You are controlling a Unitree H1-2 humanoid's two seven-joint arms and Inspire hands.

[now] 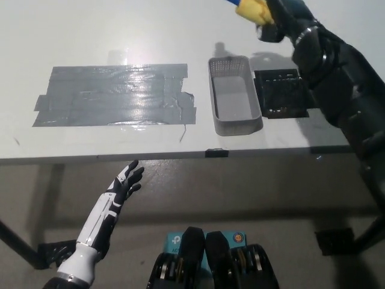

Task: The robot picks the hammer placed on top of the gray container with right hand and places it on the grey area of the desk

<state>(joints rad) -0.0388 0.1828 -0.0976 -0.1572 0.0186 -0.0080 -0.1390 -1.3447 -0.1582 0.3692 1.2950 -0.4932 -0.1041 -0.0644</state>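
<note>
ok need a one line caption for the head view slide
Black right robot hand lifts the yellow-handled hammer above the empty gray container; gray taped area waits, white left robot hand open below desk.

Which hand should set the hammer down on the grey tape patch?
Right. The right hand already holds the hammer above the table, beyond the gray container. The left hand hangs open below the table edge.

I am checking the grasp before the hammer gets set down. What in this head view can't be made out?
- Hammer: only its yellow handle end and a bit of blue show; the top edge cuts off the head.
- Right hand: partly cut by the top edge, so its hold on the handle is unclear.
- Black object beside the gray container: the right arm covers part of it.
- Left hand: rests open below the desk edge.
</note>
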